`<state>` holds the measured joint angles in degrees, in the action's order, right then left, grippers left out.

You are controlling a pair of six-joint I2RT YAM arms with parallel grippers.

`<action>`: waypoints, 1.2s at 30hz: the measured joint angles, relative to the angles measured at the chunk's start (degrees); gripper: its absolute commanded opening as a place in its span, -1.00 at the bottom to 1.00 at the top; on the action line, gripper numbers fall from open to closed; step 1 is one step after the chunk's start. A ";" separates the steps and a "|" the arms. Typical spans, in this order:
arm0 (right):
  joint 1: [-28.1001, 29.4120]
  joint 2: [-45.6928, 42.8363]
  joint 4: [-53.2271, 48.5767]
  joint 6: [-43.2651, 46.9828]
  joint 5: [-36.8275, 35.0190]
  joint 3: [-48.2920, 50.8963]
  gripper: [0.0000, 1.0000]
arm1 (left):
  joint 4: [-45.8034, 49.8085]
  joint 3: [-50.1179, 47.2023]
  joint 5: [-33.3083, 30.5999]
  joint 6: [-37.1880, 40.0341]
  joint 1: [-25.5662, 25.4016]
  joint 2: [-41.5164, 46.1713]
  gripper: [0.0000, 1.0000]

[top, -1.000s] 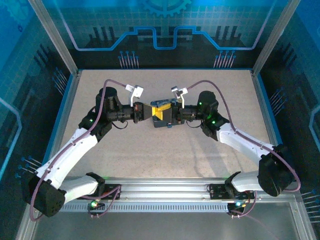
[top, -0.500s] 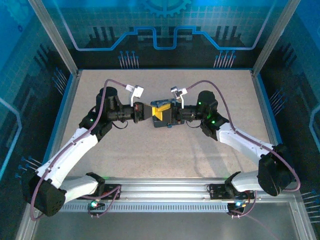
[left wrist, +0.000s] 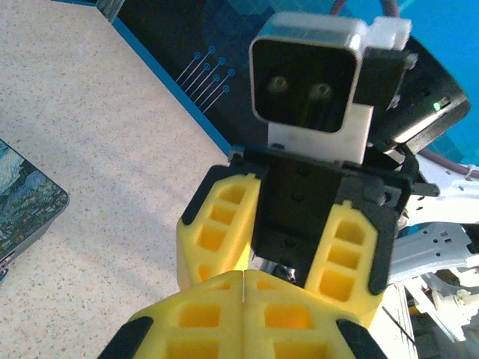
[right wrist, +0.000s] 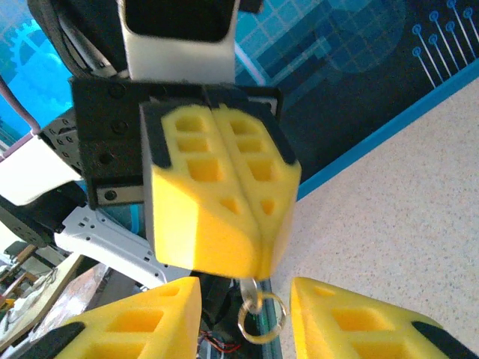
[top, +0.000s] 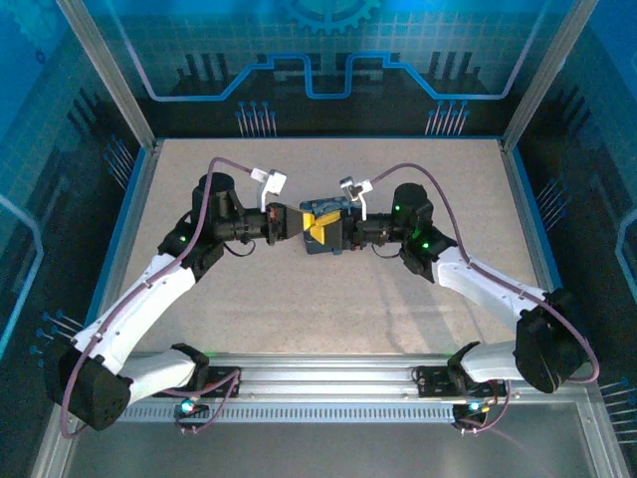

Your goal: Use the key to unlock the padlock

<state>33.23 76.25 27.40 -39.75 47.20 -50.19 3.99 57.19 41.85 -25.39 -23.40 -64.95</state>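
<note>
My left gripper (top: 296,223) and right gripper (top: 330,231) meet tip to tip over the middle of the table. In the right wrist view the left gripper's yellow fingers (right wrist: 224,202) are pressed together on the key (right wrist: 255,289), whose silvery end and wire ring (right wrist: 262,320) hang out below them. My right gripper (right wrist: 245,293) stands open, one finger on each side of that ring, touching nothing. In the left wrist view my left gripper (left wrist: 245,278) is shut, facing the right gripper's spread fingers (left wrist: 221,224). The padlock is hidden.
A blue painted tin box (top: 323,244) lies on the speckled table directly under the two grippers; its corner shows at the left (left wrist: 22,202). Blue walls and metal posts (top: 109,80) ring the table.
The right gripper has kept its place at the left gripper's tips. The left arm has held still and stayed shut.
</note>
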 measured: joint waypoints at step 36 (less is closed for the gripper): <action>0.15 -0.07 -2.49 -0.72 -0.66 -1.03 -0.69 | 0.07 0.00 0.02 0.46 0.00 0.00 -1.00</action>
<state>33.39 76.18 24.91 -40.47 46.54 -51.22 4.05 57.19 41.87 -24.93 -23.40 -64.95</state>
